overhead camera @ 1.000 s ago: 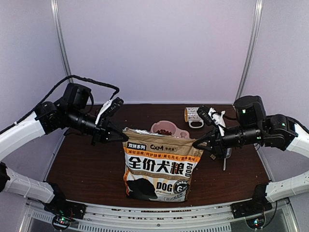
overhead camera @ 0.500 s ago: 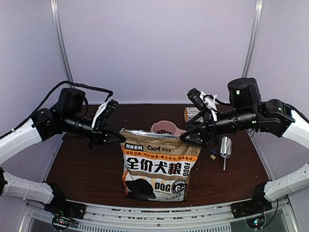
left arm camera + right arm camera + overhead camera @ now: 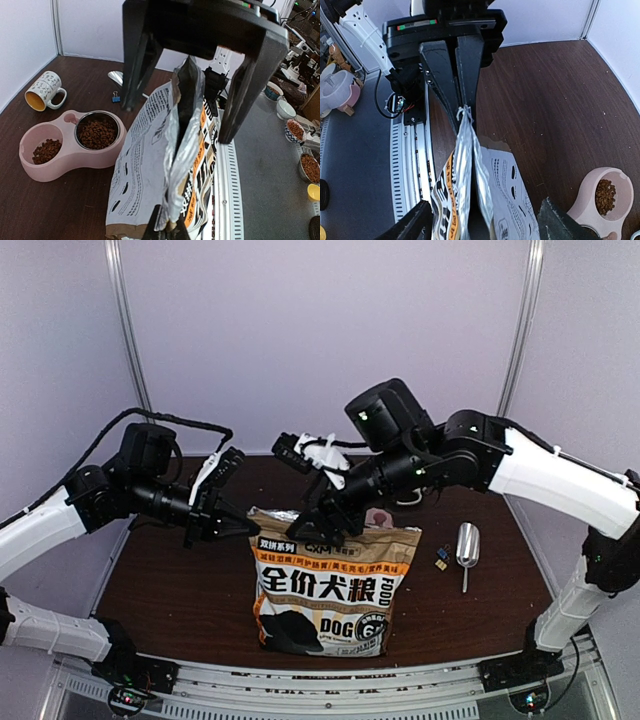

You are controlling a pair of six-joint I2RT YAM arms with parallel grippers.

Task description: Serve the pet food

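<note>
— Where to find the pet food (image 3: 96, 134)?
— Already heaped in both cups of the pink double bowl (image 3: 70, 162), left of the dog-food bag (image 3: 150, 165) in the left wrist view. In the overhead view, tucked behind the bag near frame centre, mostly hidden by the right arm. Presumably more inside the bag; cannot see in.

— And from the right pincer (image 3: 322, 528)?
— Just beyond and below it. Spread wide, straddling the bag's top seam, one finger on either side, seemingly clear of the foil.

— Left pincer (image 3: 240, 525)?
— Pressed together on the seam's left corner, holding the bag upright.

— Long axis of that seam?
— Runs left to right across the overhead frame, from the left pincer toward the free right corner. Nearer the middle of the mouth: the right arm.

— Likely next?
— Probably closing on the seam or sliding along it. Calls for keeping in line with the seam; otherwise risks crumpling the foil or tipping the bag back onto the bowl.

— Room to move?
— Bare counter (image 3: 170, 580) to the left and front. Metal scoop (image 3: 467, 542) and binder clips (image 3: 440, 558) lying right of the bag, well apart from both pincers. Tight only behind, with the bowl just beside the bag.
</note>
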